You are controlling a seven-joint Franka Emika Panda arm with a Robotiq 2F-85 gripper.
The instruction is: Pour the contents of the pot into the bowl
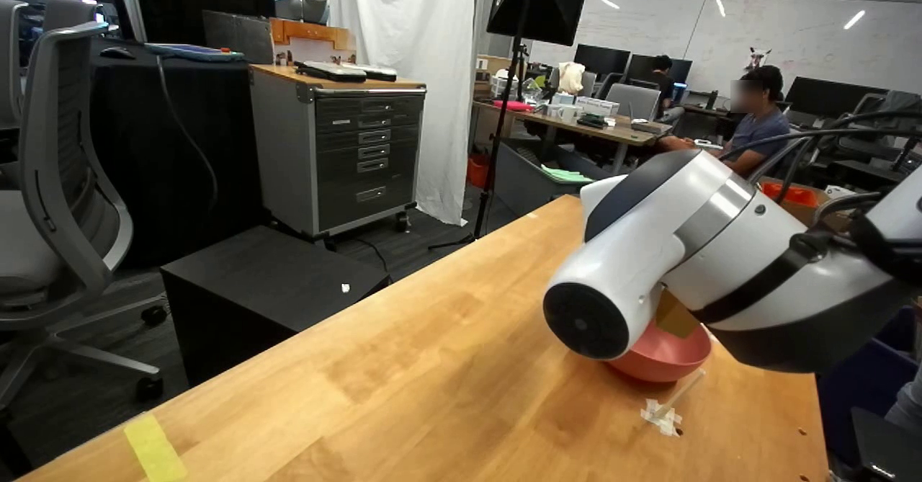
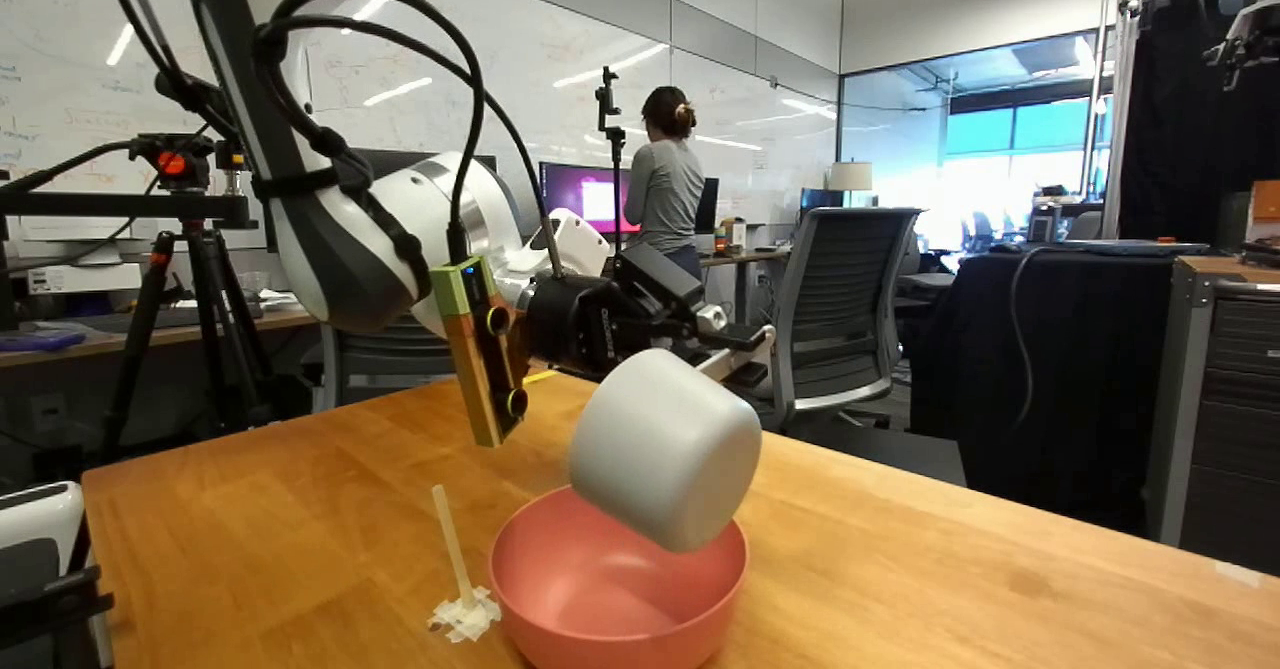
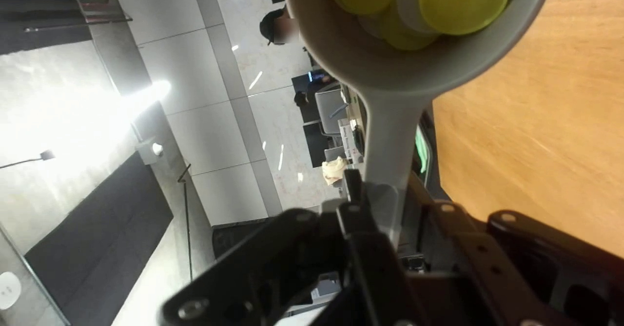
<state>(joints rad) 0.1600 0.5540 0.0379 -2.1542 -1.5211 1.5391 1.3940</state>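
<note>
The round yellow and whitish pieces (image 3: 438,4) lie inside the small round grey-blue pot (image 2: 665,449), seen through its mouth in the wrist view, so the pour itself seems the step in hand and not yet done. To do it well, the mouth should come over the middle of the wide salmon-red round bowl (image 2: 570,569), which has a smooth plastic look; in an exterior view the tipped pot hides part of the bowl's rim, but whether it is squarely above I cannot tell. Then tip it slowly until the mouth faces down, low enough that the pieces drop in rather than bounce onto the wooden tabletop (image 2: 300,549). Leave room for the thin pale stick (image 2: 452,539) beside the bowl. The black fingers (image 3: 353,184) are pinched narrow on the pot's slim grey handle (image 3: 392,141), which might twist as the load shifts. The pot sits out beyond them at the handle's far end; in an exterior view its body hangs lower than the fingers, and the bowl stands lower again, on the tabletop
</note>
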